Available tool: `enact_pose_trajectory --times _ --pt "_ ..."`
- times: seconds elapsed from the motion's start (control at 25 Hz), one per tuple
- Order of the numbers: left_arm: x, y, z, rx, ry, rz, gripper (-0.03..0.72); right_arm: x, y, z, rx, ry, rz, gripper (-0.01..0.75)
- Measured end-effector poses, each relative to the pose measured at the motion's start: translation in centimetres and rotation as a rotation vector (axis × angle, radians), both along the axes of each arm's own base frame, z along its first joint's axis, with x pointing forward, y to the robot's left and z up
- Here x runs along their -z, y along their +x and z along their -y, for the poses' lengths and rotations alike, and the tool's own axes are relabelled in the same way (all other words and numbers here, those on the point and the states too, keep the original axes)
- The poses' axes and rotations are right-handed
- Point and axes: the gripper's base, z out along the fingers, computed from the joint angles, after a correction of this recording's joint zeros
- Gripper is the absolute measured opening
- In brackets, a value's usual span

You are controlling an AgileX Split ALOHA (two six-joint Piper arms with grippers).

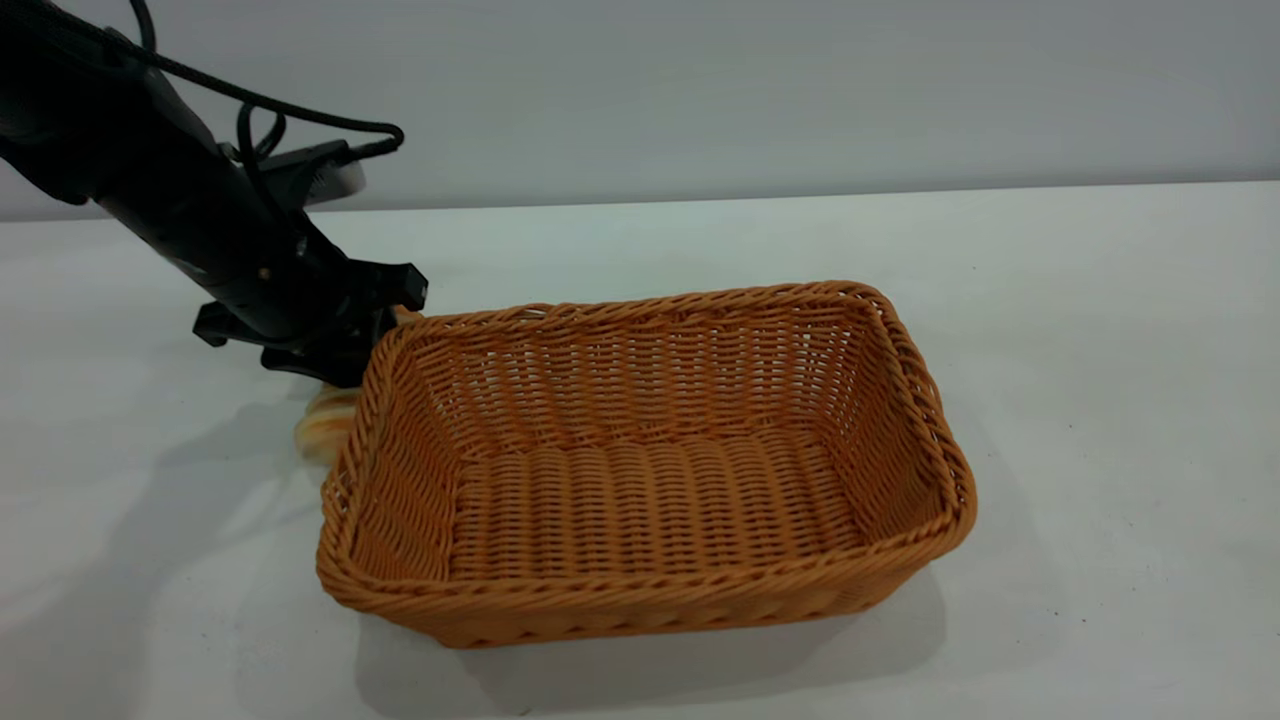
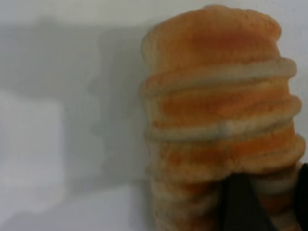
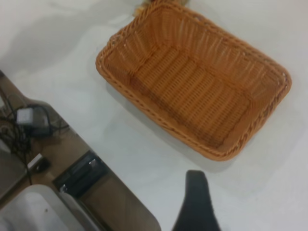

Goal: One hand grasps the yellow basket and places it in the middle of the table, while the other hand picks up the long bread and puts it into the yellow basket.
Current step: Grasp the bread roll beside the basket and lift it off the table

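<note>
My left gripper is down on the ridged cream-and-orange long bread, beside the orange-tan woven wicker basket; its fingers are part open.

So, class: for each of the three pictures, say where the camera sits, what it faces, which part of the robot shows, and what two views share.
Exterior: outside the rig, looking down across the table at the basket; the left arm reaches down beside the basket's left end, over the bread.
Left wrist: close above the bread; a dark piece of the left gripper shows.
Right wrist: high up, looking down into the empty basket; one finger shows.
Shared: exterior and right wrist both show the basket.
</note>
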Motion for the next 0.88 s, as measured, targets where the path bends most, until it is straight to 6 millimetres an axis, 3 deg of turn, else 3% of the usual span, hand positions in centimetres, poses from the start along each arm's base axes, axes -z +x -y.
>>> enact_pose_trajectory --times 0.2,0.4,0.56,0.68,0.88 --pt "0.6 0.1 0.0 0.004 -0.008 -0.021 0.312 -0.2 -0.5 0.2 0.001 0.007 0.021 0.589" --pt "0.5 0.1 -0.1 0.021 0.005 -0.019 0.063 -0.3 -0.6 0.2 0.002 0.009 0.027 0.589" --pt "-0.5 0.1 -0.3 0.079 0.041 -0.005 0.050 -0.3 -0.6 0.2 0.003 0.009 0.028 0.589" --pt "-2.3 -0.2 -0.3 0.121 0.052 -0.006 0.050 -0.3 -0.6 0.2 0.003 0.010 0.029 0.589" --pt "-8.4 -0.5 -0.2 0.139 0.039 0.070 0.050 -0.3 -0.6 0.2 0.003 0.010 0.029 0.589"
